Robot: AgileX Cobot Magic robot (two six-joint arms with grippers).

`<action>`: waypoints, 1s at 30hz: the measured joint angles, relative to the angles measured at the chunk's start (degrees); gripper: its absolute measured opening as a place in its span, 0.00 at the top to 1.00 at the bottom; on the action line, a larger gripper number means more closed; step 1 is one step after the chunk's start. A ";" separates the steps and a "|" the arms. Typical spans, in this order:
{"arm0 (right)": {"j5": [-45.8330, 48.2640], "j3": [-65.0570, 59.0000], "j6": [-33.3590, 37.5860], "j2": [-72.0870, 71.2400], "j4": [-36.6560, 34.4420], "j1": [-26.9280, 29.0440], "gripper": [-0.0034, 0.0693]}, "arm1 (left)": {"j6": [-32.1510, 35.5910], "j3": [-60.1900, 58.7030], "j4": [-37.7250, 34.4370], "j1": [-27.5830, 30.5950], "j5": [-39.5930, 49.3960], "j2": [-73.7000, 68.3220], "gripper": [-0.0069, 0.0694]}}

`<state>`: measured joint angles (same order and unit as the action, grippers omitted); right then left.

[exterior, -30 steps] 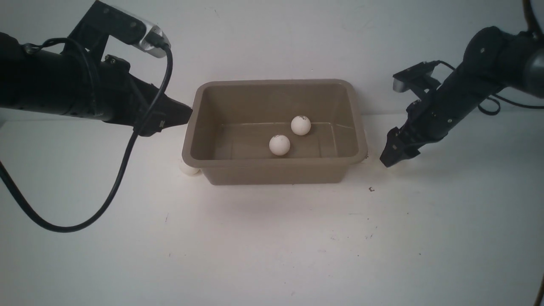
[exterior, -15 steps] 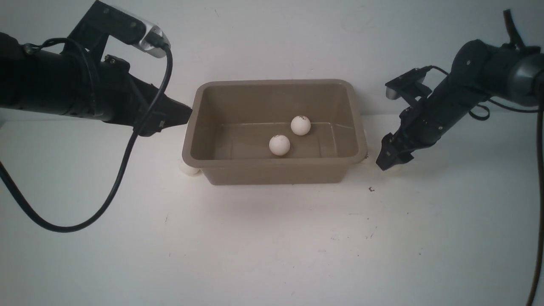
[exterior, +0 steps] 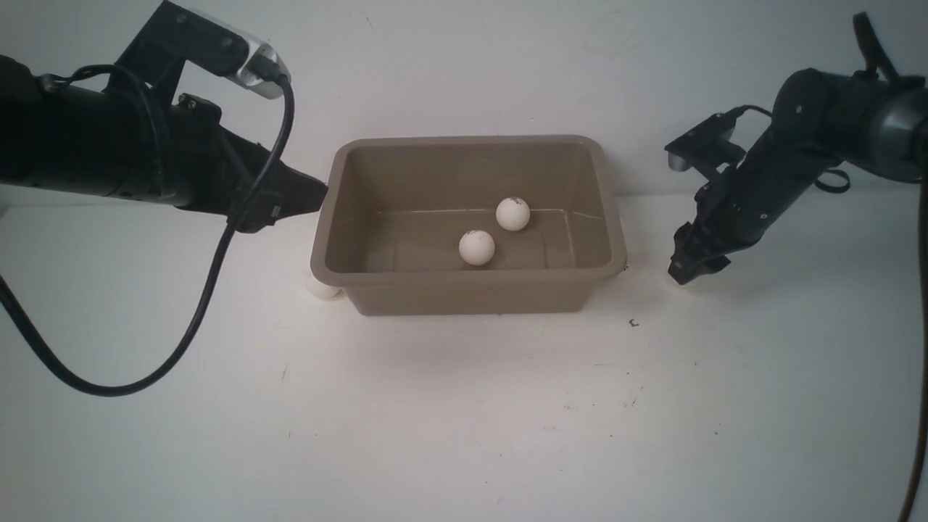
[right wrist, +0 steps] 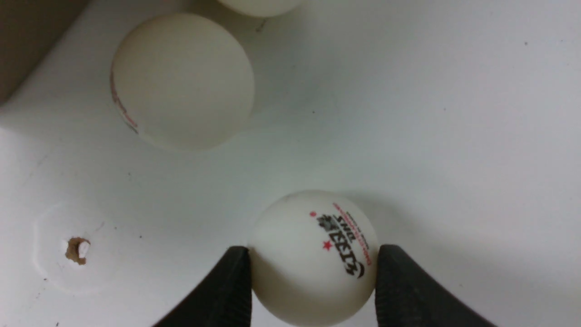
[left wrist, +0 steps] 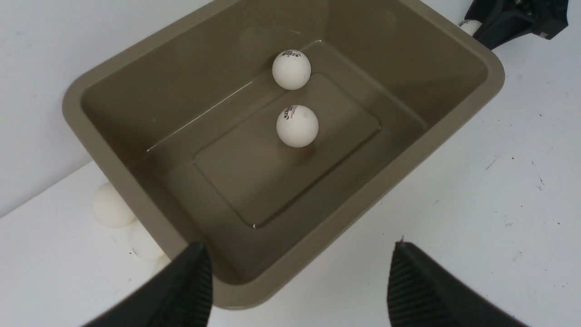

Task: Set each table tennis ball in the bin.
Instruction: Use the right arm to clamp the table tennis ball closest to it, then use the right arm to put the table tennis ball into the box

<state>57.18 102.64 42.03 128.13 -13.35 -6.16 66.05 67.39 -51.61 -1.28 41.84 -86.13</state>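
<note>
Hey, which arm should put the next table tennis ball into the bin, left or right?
Right. The right pincer has its tips against both sides of a table tennis ball on the table beside the bin. The left pincer hangs open and empty at the bin's other end.

Soft, even light, probably coming from overhead, is washing the white table nearly to overexposure, and the bin is casting only a faint shadow forward. The front view is looking hazy. In the right wrist view the loose ball is blurring slightly.
</note>
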 joint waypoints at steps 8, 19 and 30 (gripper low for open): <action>6.11 6.52 1.06 -9.44 -4.14 0.00 0.51 | 0.00 0.00 0.00 0.00 0.00 0.00 0.30; 9.96 11.28 10.62 -6.58 -22.78 -7.76 0.51 | 0.00 0.00 0.00 0.00 0.00 0.00 0.30; 8.34 11.22 11.52 -3.60 -20.81 -8.98 0.45 | 0.00 0.00 0.00 0.00 0.45 0.00 0.30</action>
<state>65.52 113.86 53.55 124.53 -34.16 -15.14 66.05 67.39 -51.61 -1.28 42.29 -86.13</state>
